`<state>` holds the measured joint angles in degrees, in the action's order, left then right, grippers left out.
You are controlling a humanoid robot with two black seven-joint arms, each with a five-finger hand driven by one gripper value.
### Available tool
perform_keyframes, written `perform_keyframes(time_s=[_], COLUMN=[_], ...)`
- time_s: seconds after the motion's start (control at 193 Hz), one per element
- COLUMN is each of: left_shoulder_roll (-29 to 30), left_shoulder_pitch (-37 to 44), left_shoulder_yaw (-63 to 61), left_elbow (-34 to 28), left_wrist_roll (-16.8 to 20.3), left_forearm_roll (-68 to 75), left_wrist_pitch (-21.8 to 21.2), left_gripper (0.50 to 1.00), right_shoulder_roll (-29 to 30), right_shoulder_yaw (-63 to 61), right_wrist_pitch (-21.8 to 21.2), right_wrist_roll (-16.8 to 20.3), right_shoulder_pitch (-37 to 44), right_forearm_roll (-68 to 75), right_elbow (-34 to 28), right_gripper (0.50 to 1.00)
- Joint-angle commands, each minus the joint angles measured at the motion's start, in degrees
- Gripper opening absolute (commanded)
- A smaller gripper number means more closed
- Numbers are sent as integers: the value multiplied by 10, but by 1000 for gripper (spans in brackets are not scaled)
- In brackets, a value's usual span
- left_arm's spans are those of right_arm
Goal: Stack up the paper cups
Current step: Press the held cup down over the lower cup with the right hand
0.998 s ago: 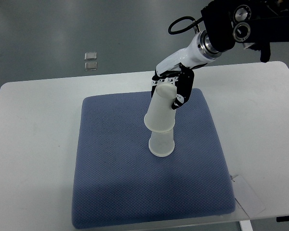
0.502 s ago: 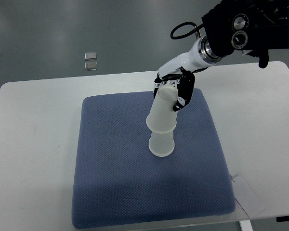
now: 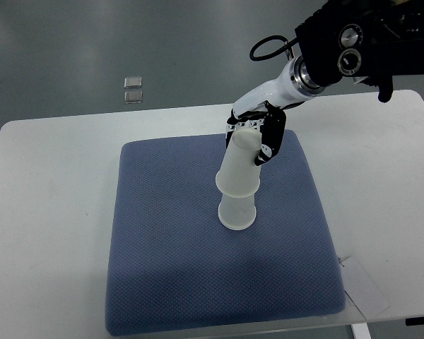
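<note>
Paper cups, two counted, both inverted: the upper cup (image 3: 238, 167) sits over the lower cup (image 3: 237, 210), tilted slightly so its closed base leans toward the far right. The lower cup stands on its rim near the middle of one blue mat (image 3: 219, 236), which lies on the white worktop (image 3: 49, 212).

One hand is in view, the right hand (image 3: 256, 135), its arm entering from the upper right. Its dark fingers (image 3: 268, 141) are curled around the top of the upper cup, pinching it near the closed base. The left hand does not show.

Compared with one second ago, the upper cup has come down further over the lower cup, so less of the lower cup is exposed; the hand has stayed on the same end of the cup.

Two small clear squares (image 3: 133, 89) lie on the floor beyond the worktop. One white card (image 3: 364, 286) rests at the near right corner.
</note>
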<state>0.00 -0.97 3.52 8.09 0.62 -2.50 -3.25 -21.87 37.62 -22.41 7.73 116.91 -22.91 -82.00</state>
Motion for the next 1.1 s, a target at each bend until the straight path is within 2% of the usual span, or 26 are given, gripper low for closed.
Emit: perform_keyframes(time_s=[0.0, 1.097], left_shoulder_roll=[0, 0], left_shoulder_pitch=[0, 0], left_shoulder_yaw=[0, 0], left_elbow=[0, 0], left_wrist_roll=[0, 0], left_forearm_roll=[0, -1], left_wrist_pitch=[0, 0], left_gripper=[1000, 1000], right_shoulder_roll=[1, 14], right_shoulder_yaw=[0, 0], right_wrist_pitch=[0, 14], right_wrist_roll=[0, 0], right_shoulder_pitch=[-1, -7], right_forearm_roll=[1, 1], right_elbow=[-1, 3], right_gripper=[742, 752])
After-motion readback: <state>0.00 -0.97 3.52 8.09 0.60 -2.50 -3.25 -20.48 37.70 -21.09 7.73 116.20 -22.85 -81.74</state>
